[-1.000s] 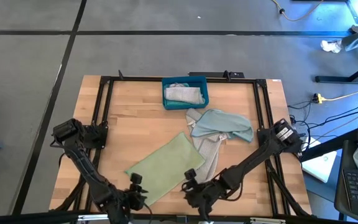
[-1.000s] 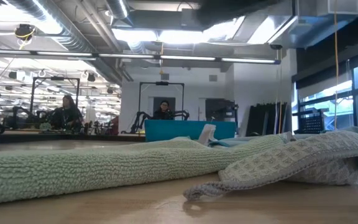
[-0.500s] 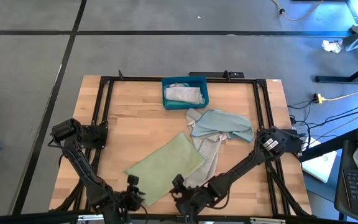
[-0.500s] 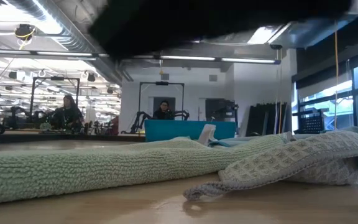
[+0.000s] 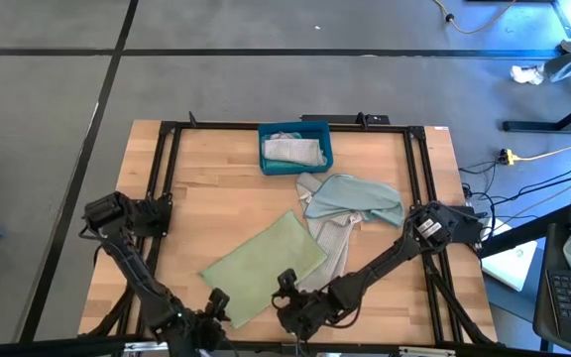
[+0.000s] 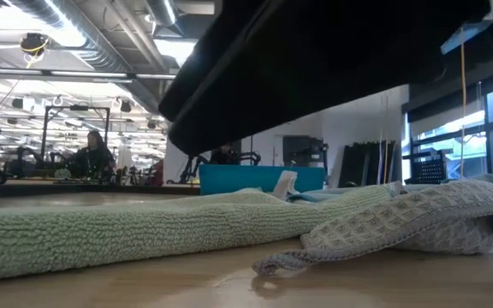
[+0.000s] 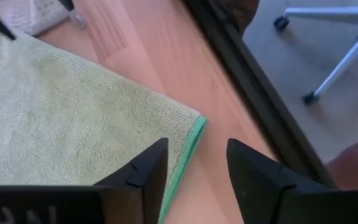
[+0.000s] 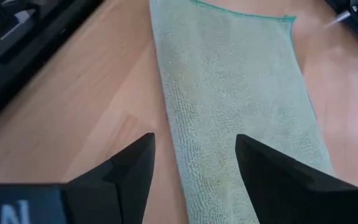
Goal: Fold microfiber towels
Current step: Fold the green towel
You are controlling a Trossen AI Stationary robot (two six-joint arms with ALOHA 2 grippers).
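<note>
- The pale green towel (image 5: 264, 265) lies flat and askew on the counter (image 5: 216, 198), well this side of the teal-blue bin (image 5: 295, 147) at the far edge; it looks already doubled into a long strip.
- The left tool (image 7: 194, 168) hangs over the towel's near corner, the one farthest from the bin, its fingers spread with the green hem showing between them and nothing pinched.
- The right tool (image 8: 194, 162) hovers over the same towel's near end, just beside the left one, its fingers spread above the pile, holding nothing.
- Between the green towel and the bin lie a grey-beige waffle towel (image 5: 333, 243) and a pale blue towel (image 5: 355, 198), both crumpled; another pale cloth (image 5: 293, 149) sits inside the bin.
- Judged step: both tools are lining up on the green towel's near end for the next fold.
- The next move calls for the left tool alone to close on its corner, the right tool closing only later, as the left opens.
</note>
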